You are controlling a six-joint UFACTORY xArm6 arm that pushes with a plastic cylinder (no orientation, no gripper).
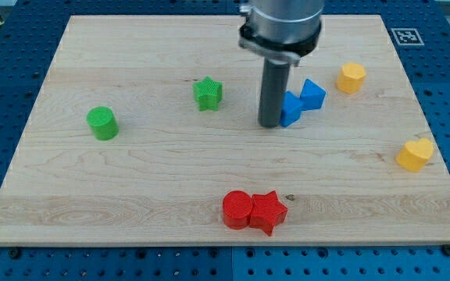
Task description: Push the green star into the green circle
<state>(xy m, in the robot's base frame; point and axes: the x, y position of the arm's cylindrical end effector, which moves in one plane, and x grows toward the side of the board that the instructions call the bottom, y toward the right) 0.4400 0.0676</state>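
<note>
The green star [208,94] lies on the wooden board [131,179] a little left of centre, near the view's top. The green circle [101,123] stands further to the view's left and slightly lower, well apart from the star. My tip [269,124] rests on the board to the right of the green star, with a gap between them. The tip is right beside a blue block [290,108], touching or nearly touching its left side.
A second blue block [312,94] touches the first at its upper right. A yellow block [351,77] lies near the top right and a yellow heart [414,154] near the right edge. A red circle [237,209] and red star [268,211] touch at the bottom.
</note>
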